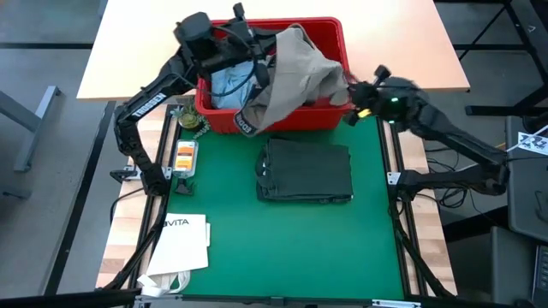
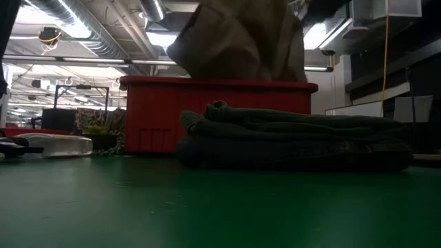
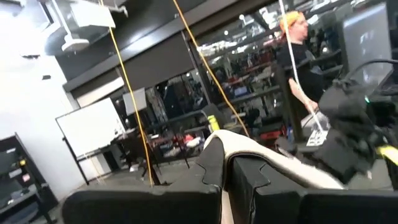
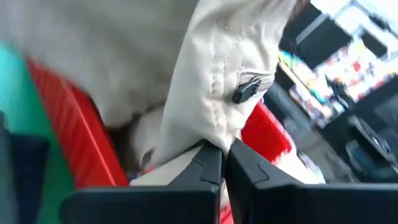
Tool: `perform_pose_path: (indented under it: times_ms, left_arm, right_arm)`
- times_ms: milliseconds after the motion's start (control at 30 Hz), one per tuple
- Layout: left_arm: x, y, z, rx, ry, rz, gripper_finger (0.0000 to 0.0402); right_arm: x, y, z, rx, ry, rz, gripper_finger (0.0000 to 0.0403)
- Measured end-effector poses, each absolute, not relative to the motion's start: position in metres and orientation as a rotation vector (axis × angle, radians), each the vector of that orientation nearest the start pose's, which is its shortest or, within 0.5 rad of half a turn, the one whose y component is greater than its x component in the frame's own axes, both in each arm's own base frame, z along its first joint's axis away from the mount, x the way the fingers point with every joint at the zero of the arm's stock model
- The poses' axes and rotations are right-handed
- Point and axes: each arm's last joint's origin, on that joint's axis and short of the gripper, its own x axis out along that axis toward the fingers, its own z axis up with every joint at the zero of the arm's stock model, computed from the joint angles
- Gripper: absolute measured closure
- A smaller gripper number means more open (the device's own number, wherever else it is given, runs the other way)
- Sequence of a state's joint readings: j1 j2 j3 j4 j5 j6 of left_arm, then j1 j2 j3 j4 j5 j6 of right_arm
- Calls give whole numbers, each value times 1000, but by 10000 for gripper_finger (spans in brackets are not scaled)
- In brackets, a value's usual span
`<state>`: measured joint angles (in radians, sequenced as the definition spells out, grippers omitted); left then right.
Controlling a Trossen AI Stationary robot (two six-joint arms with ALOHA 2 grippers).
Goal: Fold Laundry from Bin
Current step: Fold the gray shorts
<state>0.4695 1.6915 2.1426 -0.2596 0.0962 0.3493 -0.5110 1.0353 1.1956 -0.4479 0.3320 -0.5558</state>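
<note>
Folded dark trousers (image 1: 306, 169) laid on green mat (image 1: 282, 248), far side. Khaki garment (image 1: 295, 73) lifted over red bin (image 1: 332, 117), clamped by left hand (image 3: 225, 174) and right hand (image 4: 222, 163). Risk: slack hem snagged on bin rim, bin dragged onto trousers.

The high view is evenly lit from above, with soft shadows cast. The low view is dim and backlit by ceiling lights (image 2: 48, 17). The right wrist view is smeared by motion blur.
</note>
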Motion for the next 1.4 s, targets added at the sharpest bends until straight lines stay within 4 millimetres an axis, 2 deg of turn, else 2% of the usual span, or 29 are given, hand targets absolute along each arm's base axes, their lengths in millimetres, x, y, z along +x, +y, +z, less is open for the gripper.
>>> perform_pose_path:
  times_ms: [200,333,567,767,1100,1233,1400]
  left_arm:
    - [292,131,560,409,-185,373,401]
    - [285,113,569,410,-224,335,401]
    - [274,73,582,395,-284,226,401]
    - [260,39,593,352,-350,126,401]
    - [262,-10,591,175,-353,-86,401]
    - [267,-37,583,152,-287,-168,401]
    - [271,-66,570,136,-172,-125,401]
  right_arm:
    - [152,-91,454,-507,352,-633,397]
    - [139,-80,477,-506,290,-513,396]
    - [119,-62,499,-477,266,-326,399]
    - [98,-49,515,-443,214,-301,400]
    - [86,-32,519,-326,98,21,398]
    - [77,-25,517,-305,116,41,398]
    - [73,-15,507,-305,136,71,398]
